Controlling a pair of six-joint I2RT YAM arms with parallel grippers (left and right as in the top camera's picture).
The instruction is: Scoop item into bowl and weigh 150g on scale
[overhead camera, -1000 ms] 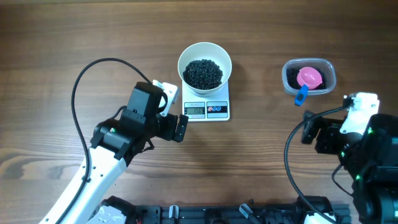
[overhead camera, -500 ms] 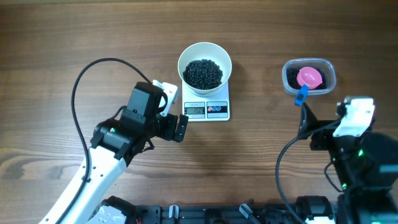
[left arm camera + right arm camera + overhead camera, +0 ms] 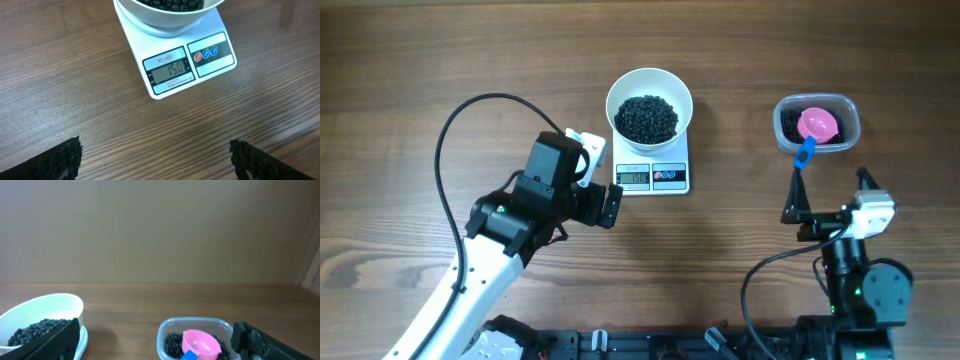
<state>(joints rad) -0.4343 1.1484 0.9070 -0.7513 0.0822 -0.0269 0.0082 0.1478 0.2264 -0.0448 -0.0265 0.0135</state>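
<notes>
The white bowl (image 3: 649, 85) holds a dark heap of the item (image 3: 646, 118) and stands on the white scale (image 3: 670, 178). The display (image 3: 170, 71) shows 150 in the left wrist view. My left gripper (image 3: 603, 186) hovers just left of the scale's front, open and empty, its fingertips (image 3: 70, 156) wide apart over bare wood. My right gripper (image 3: 828, 192) is open and empty too, set back in front of the clear tub (image 3: 853, 120). In the right wrist view the bowl (image 3: 40, 307) shows at the left.
The clear tub (image 3: 195, 322) at the right holds more black beads (image 3: 172, 342) and a pink scoop (image 3: 818, 124) with a blue handle (image 3: 804, 152) sticking over its near rim. The left arm's black cable (image 3: 450, 140) loops over the table's left side.
The right arm has drawn back toward the table's front edge and swung round, so its open fingers now point at the tub. The left arm, bowl and scale have not moved.
</notes>
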